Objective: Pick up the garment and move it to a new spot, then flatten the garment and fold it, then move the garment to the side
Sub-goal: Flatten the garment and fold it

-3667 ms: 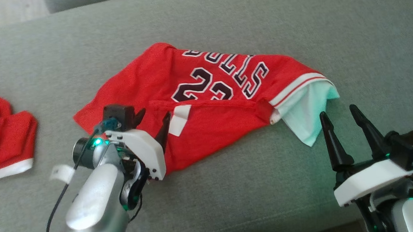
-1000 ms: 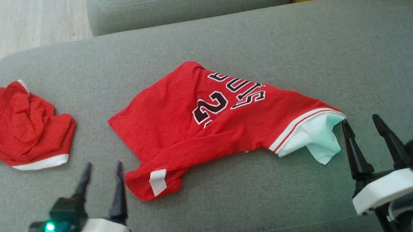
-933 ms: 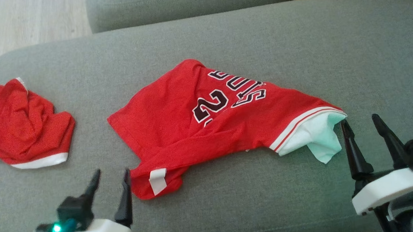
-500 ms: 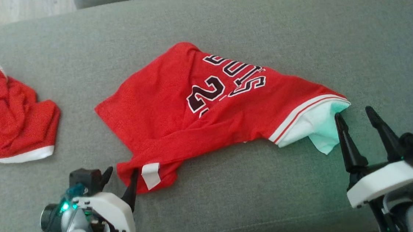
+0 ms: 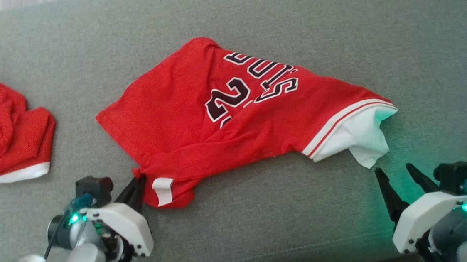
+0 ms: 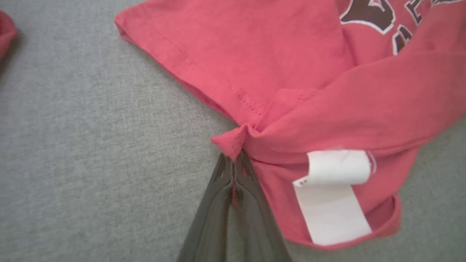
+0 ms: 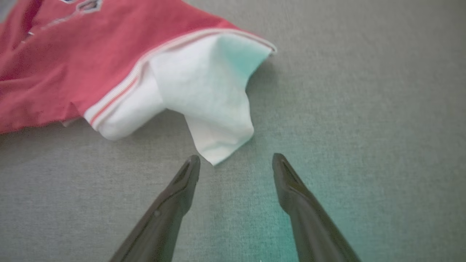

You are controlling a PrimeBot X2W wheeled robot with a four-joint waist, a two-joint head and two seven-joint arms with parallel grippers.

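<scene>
Garment [image 5: 181,106]: rumpled, half-folded on the sofa [image 5: 290,10]; I judge folding unfinished, side move pending.
Left gripper [image 6: 233,162]: pinched onto its near corner.
Right gripper [image 7: 236,158]: spread wide, empty, just short of the white end [image 7: 204,91].

1. A grey fabric sofa seat [image 5: 267,236] carries everything
2. In its middle lies a red jersey [image 5: 173,106], partly folded over itself, with dark letters and a number on it
3. The jersey's white sleeve [image 5: 358,131] rests on the seat at the right end
4. Well apart, at the left, lies a second red garment [image 5: 3,124], crumpled, with a white hem
</scene>
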